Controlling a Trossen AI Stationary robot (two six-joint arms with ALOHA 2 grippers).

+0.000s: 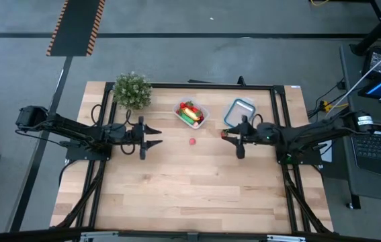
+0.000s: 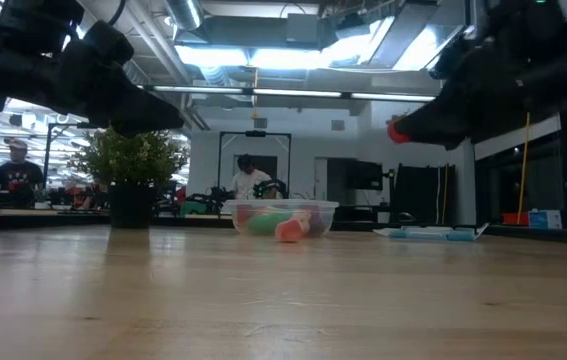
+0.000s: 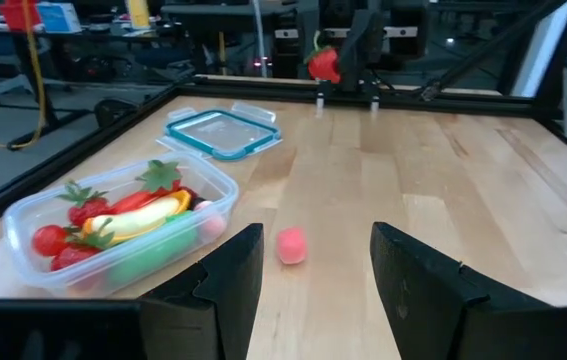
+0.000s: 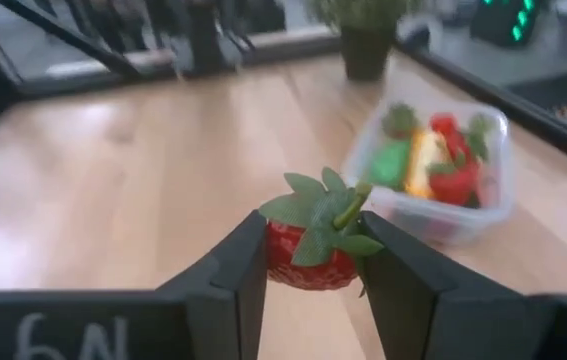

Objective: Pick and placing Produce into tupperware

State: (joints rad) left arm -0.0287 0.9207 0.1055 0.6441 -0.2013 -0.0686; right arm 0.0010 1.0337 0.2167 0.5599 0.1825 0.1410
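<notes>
Right pincer (image 4: 308, 262) clamped on red toy strawberry (image 4: 310, 250), raised above table (image 1: 197, 188); left pincer (image 3: 308, 275) apart, empty, near small pink piece (image 3: 291, 245).

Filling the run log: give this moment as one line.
right gripper: shut on strawberry, raised | left gripper: open, empty | tupperware: holds produce | pink piece: loose on table

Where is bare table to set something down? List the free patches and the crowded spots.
Free: the near half of the table, below both grippers. Crowded: the far strip holding the potted plant, tupperware and blue-rimmed lid, plus a small red piece mid-table.
</notes>
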